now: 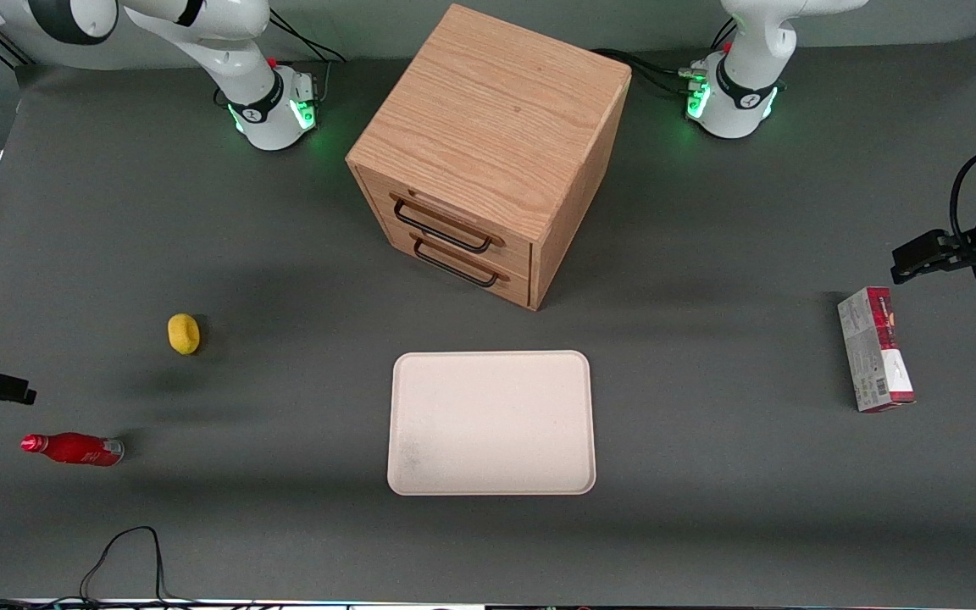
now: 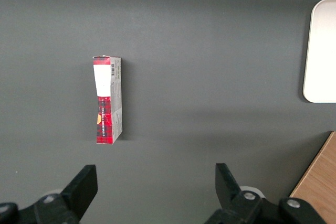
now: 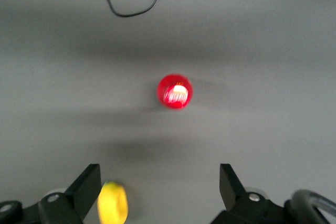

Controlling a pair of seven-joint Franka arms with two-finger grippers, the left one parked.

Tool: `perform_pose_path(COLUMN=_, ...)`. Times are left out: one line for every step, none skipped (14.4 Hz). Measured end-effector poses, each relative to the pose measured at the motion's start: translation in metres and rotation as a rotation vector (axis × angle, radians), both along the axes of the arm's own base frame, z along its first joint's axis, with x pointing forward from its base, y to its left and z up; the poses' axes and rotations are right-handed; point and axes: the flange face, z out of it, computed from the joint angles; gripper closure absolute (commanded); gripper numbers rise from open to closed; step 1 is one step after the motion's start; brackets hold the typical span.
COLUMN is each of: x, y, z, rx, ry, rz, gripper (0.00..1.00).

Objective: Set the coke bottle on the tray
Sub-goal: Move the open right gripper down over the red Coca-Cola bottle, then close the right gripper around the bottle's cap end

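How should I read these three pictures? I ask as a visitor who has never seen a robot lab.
Two white robot arms stand at a grey table. One picture looks down from the front. The others come from cameras on the arms' wrists. On the table are a cream tray, a wooden drawer cabinet farther from the front camera, a lemon, a carton toward the parked arm's end, and the coke bottle toward the working arm's end. The working arm's gripper hangs open above the table near the bottle, holding nothing.

Matt cream tray (image 1: 492, 424), wood-grain cabinet (image 1: 488, 127)
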Motion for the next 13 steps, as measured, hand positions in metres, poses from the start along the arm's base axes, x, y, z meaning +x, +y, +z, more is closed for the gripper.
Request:
perform_pose_path(x=0.006, y=0.001, z=-0.016, rx=-0.006, ry=-0.005, rz=0.005, gripper=0.0)
perform_pose_path(x=0.01, y=0.002, z=-0.031, rx=-0.011, ry=-0.006, rz=0.009, gripper=0.0)
perform_pose_path(x=0.013, y=0.002, z=-0.043, rx=-0.013, ry=-0.003, rz=0.016, gripper=0.0)
perform_pose_path(x=0.015, y=0.002, z=-0.053, rx=-0.016, ry=0.0, rz=0.03, gripper=0.0)
perform_pose_path(x=0.017, y=0.001, z=-0.061, rx=-0.02, ry=0.001, rz=0.044, gripper=0.0)
perform_pose_path(x=0.018, y=0.0, z=-0.066, rx=-0.023, ry=0.0, rz=0.056, gripper=0.0)
perform_pose_path(x=0.019, y=-0.001, z=-0.07, rx=-0.027, ry=-0.004, rz=0.061, gripper=0.0)
perform_pose_path(x=0.019, y=-0.003, z=-0.074, rx=-0.029, ry=-0.005, rz=0.063, gripper=0.01)
perform_pose_path(x=0.02, y=-0.004, z=-0.077, rx=-0.032, ry=-0.009, rz=0.064, gripper=0.03)
perform_pose_path(x=0.021, y=-0.003, z=-0.079, rx=-0.031, ry=-0.008, rz=0.067, gripper=0.1)
perform_pose_path(x=0.022, y=-0.001, z=-0.08, rx=-0.029, ry=-0.007, rz=0.071, gripper=0.22)
perform_pose_path(x=0.023, y=0.001, z=-0.082, rx=-0.027, ry=-0.009, rz=0.074, gripper=0.43)
perform_pose_path(x=0.024, y=0.002, z=-0.084, rx=-0.028, ry=-0.012, rz=0.076, gripper=0.66)
